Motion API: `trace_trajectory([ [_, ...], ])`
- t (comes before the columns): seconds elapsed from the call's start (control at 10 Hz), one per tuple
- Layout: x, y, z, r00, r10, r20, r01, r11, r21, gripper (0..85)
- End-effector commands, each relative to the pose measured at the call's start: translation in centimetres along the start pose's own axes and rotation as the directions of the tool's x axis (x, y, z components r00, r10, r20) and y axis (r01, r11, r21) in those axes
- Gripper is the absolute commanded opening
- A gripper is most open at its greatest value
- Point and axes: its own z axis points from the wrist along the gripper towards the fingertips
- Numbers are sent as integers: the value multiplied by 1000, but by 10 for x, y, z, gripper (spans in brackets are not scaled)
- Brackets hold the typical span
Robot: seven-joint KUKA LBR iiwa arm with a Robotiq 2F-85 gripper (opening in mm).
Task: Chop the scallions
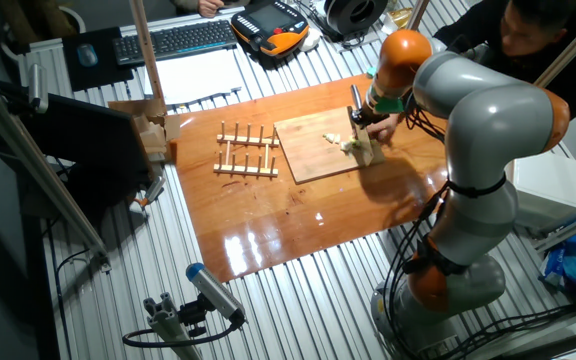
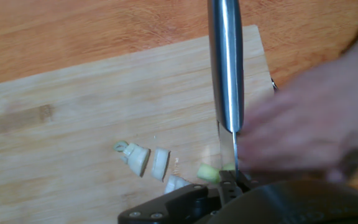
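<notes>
While the gripper hangs over the wooden board, its fingers clamp a knife, blade edge down on the board. About 4 scallions pieces lie on the board just beside the blade. A blurred human hand reaches in on the knife's other side.

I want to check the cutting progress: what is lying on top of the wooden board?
On the wooden board lie several short pale scallion pieces, beside the knife blade. A blurred hand covers the board's right part.
</notes>
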Motion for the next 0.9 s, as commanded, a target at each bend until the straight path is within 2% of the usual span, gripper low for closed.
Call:
trace_trajectory([
  [0.0,0,0,0,1000,3,1,-3,1000,2,0],
  [0.8,-1,4,7,1000,17,3,-17,1000,-3,0],
])
